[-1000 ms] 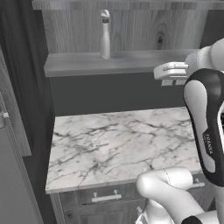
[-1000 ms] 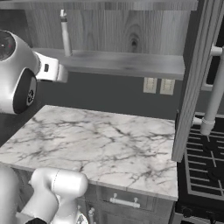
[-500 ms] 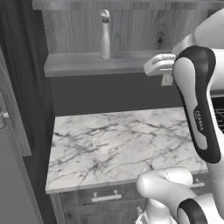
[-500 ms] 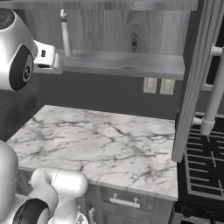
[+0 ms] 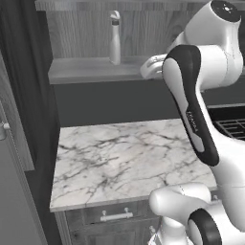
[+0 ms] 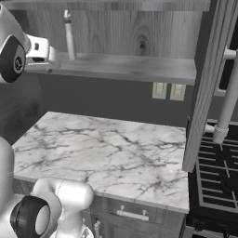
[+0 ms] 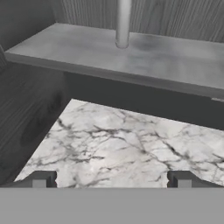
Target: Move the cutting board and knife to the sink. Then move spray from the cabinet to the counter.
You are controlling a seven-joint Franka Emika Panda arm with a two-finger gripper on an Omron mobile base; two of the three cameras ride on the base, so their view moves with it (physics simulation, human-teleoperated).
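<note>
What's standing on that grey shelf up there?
Just one thing: the spray stands upright on the shelf, near the wood back wall. The arm covers the shelf's right end in the left view, but the right view shows it bare.

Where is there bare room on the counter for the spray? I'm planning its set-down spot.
The counter shows bare marble from the dark wall on its left across to the stove on its right, back to the dark backsplash. The spray stands upright on the cabinet shelf. The open gripper hangs above the counter, fronting the shelf edge.
</note>
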